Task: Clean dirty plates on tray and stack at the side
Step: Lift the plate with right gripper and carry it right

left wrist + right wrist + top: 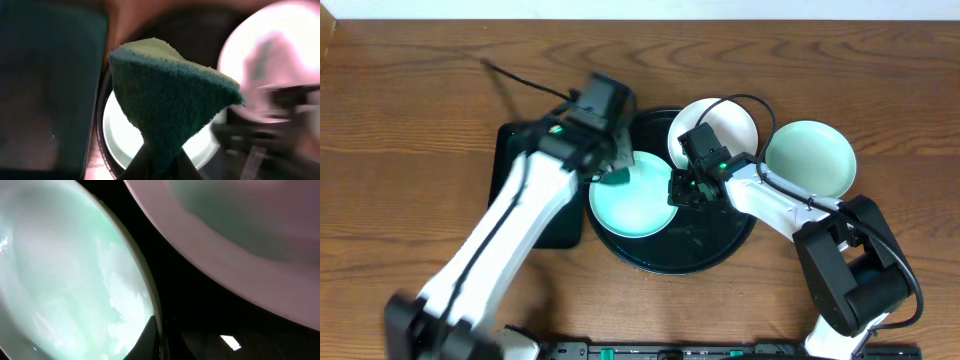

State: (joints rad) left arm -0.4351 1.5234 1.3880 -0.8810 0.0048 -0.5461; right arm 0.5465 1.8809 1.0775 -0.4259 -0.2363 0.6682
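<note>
A pale mint plate [638,200] lies on the left half of the round black tray [705,250]. My left gripper [610,165] is shut on a teal cloth [616,178] at this plate's upper left edge. In the left wrist view the cloth [170,105] hangs from the left gripper [160,167] above the plate [125,137]. My right gripper [682,188] is shut on the plate's right rim; in the right wrist view the right gripper [157,337] pinches the plate's [65,280] edge. A white plate [720,125] rests on the tray's upper right rim. A third pale mint plate [810,158] sits on the table to the right.
A rectangular black tray [525,190] lies left of the round tray, partly under my left arm. My left arm's black cable [520,82] loops above the table at the back left. The white plate [240,240] fills the upper right of the right wrist view, over the tray's black floor [200,315].
</note>
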